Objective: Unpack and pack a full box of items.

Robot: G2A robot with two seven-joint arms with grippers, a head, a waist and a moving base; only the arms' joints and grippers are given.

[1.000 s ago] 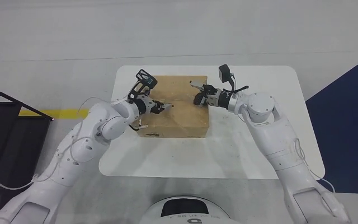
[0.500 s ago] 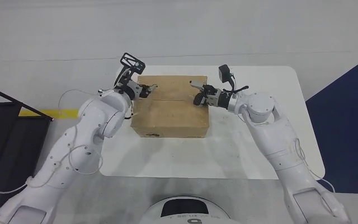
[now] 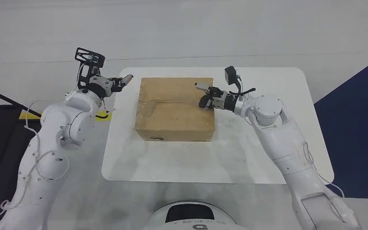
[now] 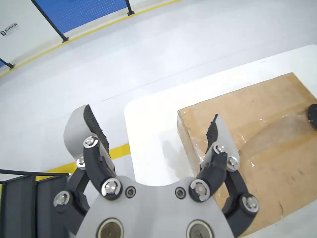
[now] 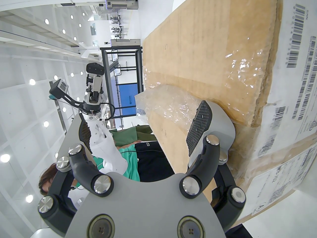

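Observation:
A closed brown cardboard box (image 3: 175, 109) sits toward the far left of the white table (image 3: 259, 155), its top seam running left to right. My right gripper (image 3: 201, 95) is at the box's far right top edge, open; one finger (image 5: 198, 122) lies against the box top (image 5: 210, 38) beside a crumpled, lifted strip of clear tape (image 5: 168, 102). My left gripper (image 3: 121, 82) hangs open and holds nothing off the table's far left corner, apart from the box. In the left wrist view the left gripper (image 4: 151, 117) is above the table corner, with the box (image 4: 260, 130) off to one side.
Printed labels (image 5: 297, 75) cover the box's right side. A black rack (image 3: 11, 132) stands on the floor left of the table, by a yellow floor line (image 3: 40, 115). Bare table surface lies in front of the box and to its right.
My left arm has pulled back from over the box's left top to beyond the table's far left corner. The right arm and the box have stayed put.

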